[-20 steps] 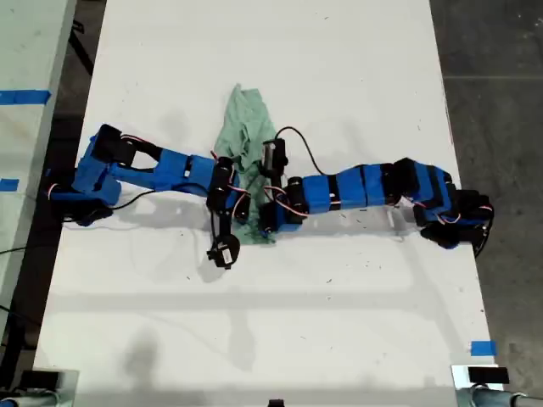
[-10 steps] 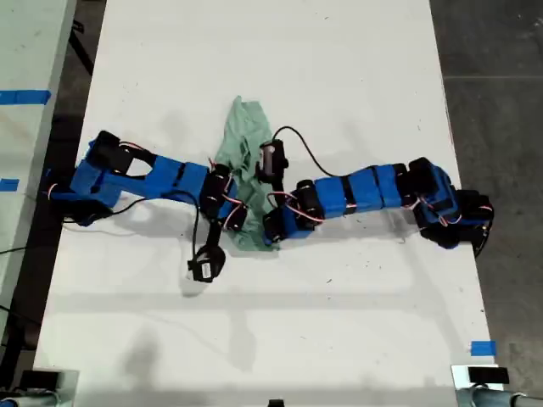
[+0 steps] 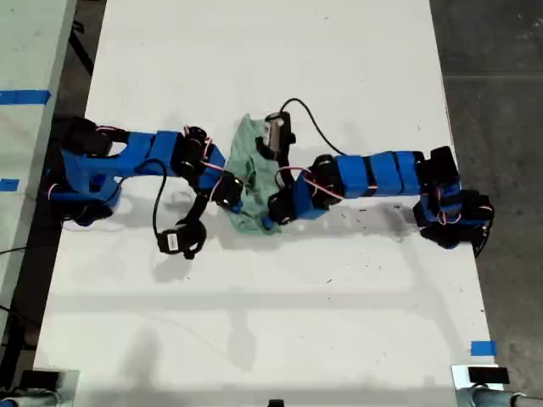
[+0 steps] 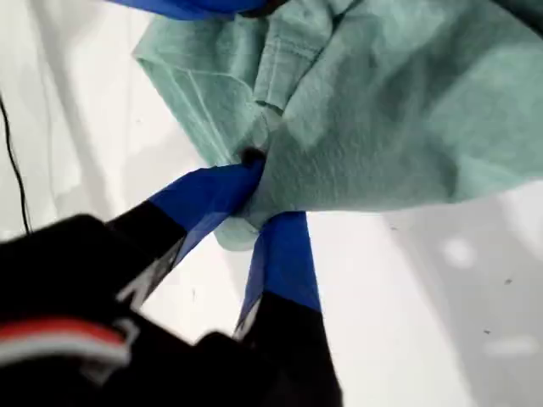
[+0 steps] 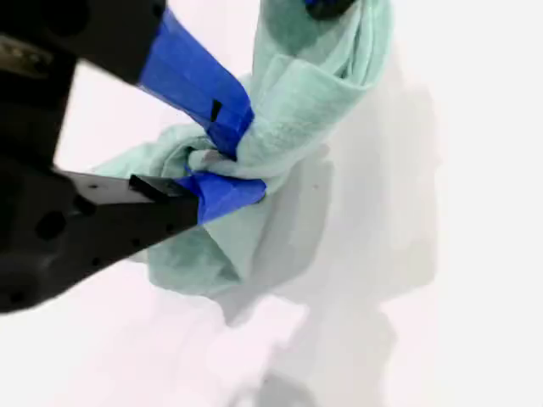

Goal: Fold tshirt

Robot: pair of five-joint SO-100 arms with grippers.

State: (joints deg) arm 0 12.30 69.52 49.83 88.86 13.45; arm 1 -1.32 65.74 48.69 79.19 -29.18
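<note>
The pale mint-green tshirt lies bunched in a narrow heap on the white table, between two blue arms that reach in from the exterior view's left and right. My first gripper is shut on a folded edge of the tshirt. A rolled bunch of the tshirt is pinched in my second gripper, which is shut. The wrist views do not show which exterior arm is which. One arm's jaws meet the cloth at its left side in the exterior view; the other's meet it at its lower right.
A black wrist camera hangs on its cable beside the arm at the exterior view's left. Another camera sits above the shirt. Blue tape marks lie at the exterior view's lower right, and a second table stands at its left.
The arm at the exterior view's left drew back leftward and upward, and its camera swung left. The shirt has been drawn from a long strip into a shorter bunch. The other arm shifted upward.
</note>
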